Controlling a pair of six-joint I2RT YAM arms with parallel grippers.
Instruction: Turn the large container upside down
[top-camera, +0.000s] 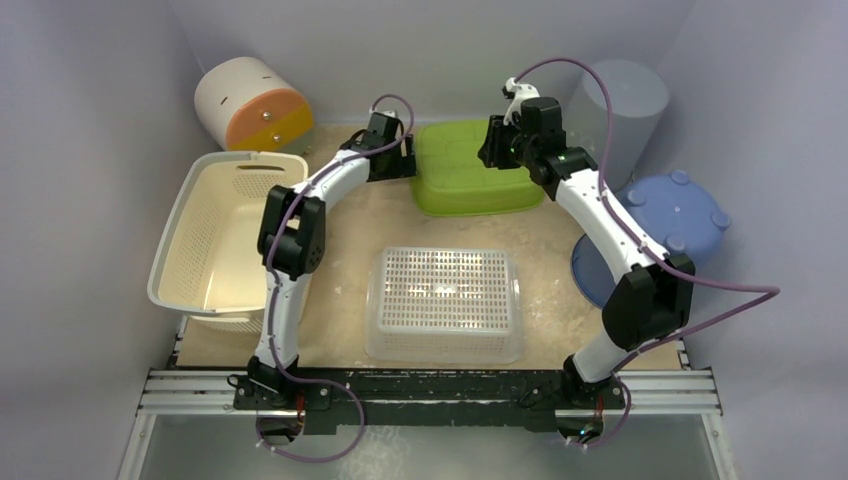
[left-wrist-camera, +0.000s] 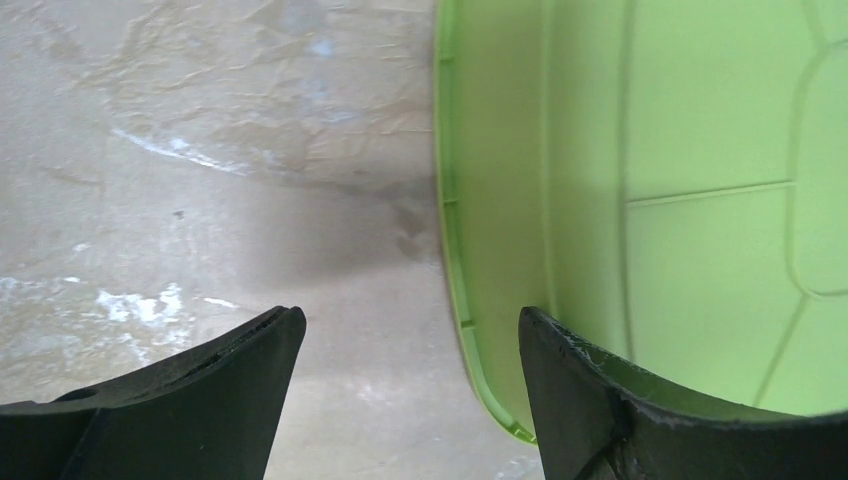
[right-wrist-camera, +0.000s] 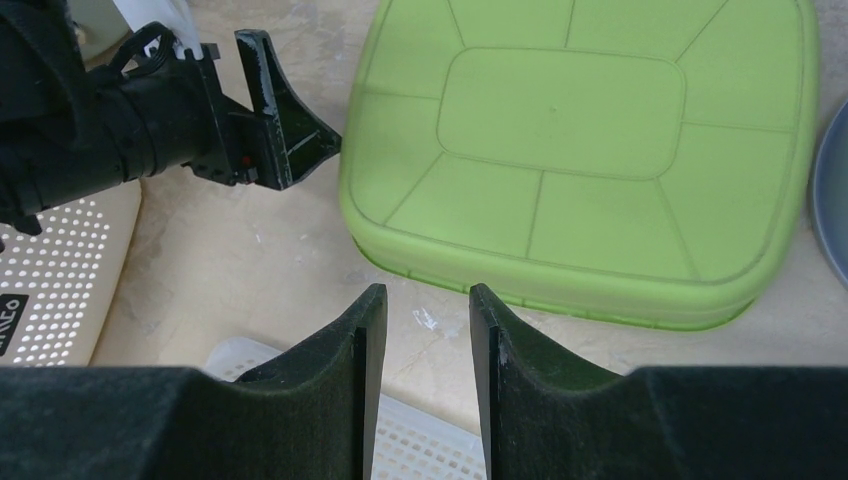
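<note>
The lime green container (top-camera: 470, 170) lies bottom-up on the table at the back centre, its ribbed base facing up. It also shows in the right wrist view (right-wrist-camera: 590, 150) and the left wrist view (left-wrist-camera: 680, 200). My left gripper (top-camera: 405, 160) is open and empty at the container's left edge, its jaws straddling the rim (left-wrist-camera: 410, 330); one finger (left-wrist-camera: 600, 400) is over the green side, the other over bare table. My right gripper (top-camera: 492, 150) hovers over the container's right side, its jaws (right-wrist-camera: 420, 300) slightly apart and empty. The left gripper also shows in the right wrist view (right-wrist-camera: 290, 130).
A cream perforated laundry basket (top-camera: 225, 235) stands at the left. A clear perforated basket (top-camera: 445, 300) lies bottom-up in front centre. A blue round tub (top-camera: 665, 225) and a grey cylindrical bin (top-camera: 620, 110) are at the right. A white and orange drum (top-camera: 250, 105) lies at the back left.
</note>
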